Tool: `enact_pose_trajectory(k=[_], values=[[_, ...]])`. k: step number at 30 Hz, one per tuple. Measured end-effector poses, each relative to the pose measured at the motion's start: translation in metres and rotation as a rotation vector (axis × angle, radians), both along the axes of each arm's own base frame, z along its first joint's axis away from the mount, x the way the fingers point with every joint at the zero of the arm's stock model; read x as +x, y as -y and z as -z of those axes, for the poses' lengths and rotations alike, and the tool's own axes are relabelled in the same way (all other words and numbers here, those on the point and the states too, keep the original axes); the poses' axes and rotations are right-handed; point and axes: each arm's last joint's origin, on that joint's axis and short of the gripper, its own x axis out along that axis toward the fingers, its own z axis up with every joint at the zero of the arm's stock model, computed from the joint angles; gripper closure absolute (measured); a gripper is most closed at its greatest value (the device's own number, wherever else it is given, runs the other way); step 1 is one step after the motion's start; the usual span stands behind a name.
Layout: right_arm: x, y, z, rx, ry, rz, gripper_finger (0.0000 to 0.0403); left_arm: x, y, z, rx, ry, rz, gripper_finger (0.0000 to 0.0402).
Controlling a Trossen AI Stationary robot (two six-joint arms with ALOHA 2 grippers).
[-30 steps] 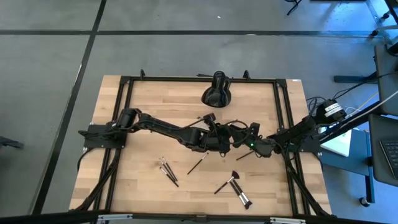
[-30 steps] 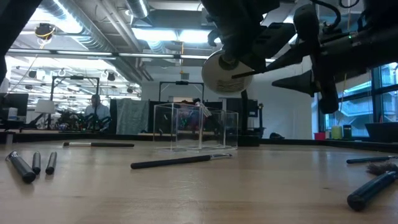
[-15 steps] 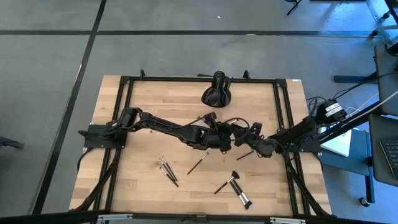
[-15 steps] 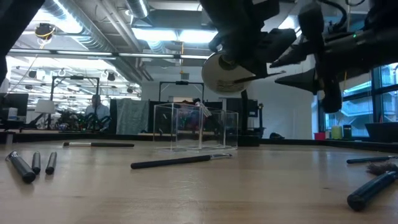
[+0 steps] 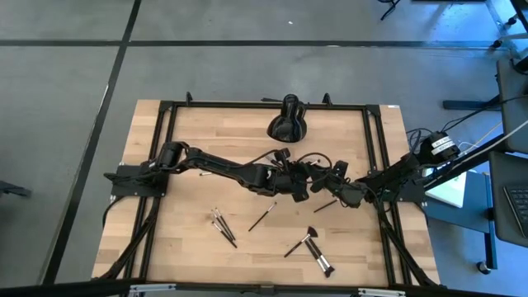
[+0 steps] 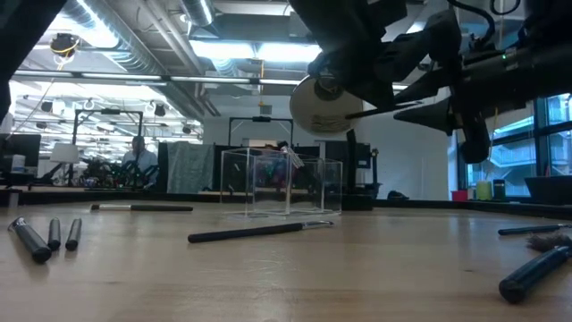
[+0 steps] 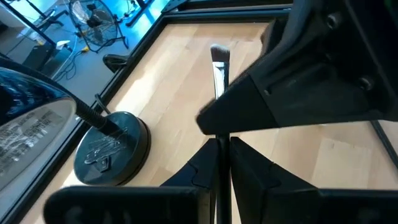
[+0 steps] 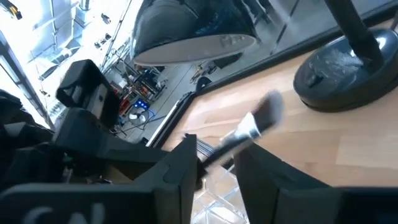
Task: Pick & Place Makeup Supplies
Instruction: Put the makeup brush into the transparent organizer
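My left gripper (image 5: 297,185) is shut on a thin dark makeup brush (image 7: 219,93) above the table's middle. The brush has a silver ferrule and a pale tip (image 7: 219,52). My right gripper (image 5: 327,185) meets it from the right. It is open, and its fingers (image 8: 184,163) stand on either side of the brush's ferrule end (image 8: 247,130). I cannot tell whether they touch it. Other brushes lie flat on the wood: several (image 5: 222,224) at the near left, one (image 5: 262,217) in the middle, two (image 5: 310,247) at the near right. My left gripper pinches the brush's dark handle (image 7: 219,163) between its two fingers. The brush runs along the fingers and sticks out forward, tip toward the right arm. It is lifted clear of the table and roughly level.
A clear organiser tray (image 6: 281,183) stands under the two grippers. A black desk lamp on a round base (image 5: 289,124) stands at the far edge. One brush (image 5: 323,205) lies by the right gripper, another (image 6: 143,207) at the far left. A black frame (image 5: 264,105) borders the table.
My left gripper has moved a little toward the table's right edge with the brush, and my right gripper has come a little toward it from the right. The two now stand closer together over the organiser tray.
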Motion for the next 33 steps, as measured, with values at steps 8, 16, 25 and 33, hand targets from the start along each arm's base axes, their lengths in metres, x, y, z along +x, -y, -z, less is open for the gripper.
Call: enact_pose_trajectory(k=[8,16,25,33], values=[[0.0,0.001,-0.001,-0.102,-0.084,0.014,0.0356,0.001,0.0,0.001,-0.008,-0.007,0.013,0.037],[0.0,0.002,-0.001,-0.17,-0.152,0.027,0.0369,0.001,-0.005,0.002,-0.012,-0.019,0.03,0.0362],[0.024,0.007,-0.023,-0.44,-0.35,-0.072,0.0365,-0.025,-0.008,-0.004,0.045,-0.282,0.057,0.032],[0.084,0.032,-0.061,-0.473,-0.712,-0.271,0.0364,-0.067,0.016,-0.006,0.208,-0.451,-0.156,0.0302]])
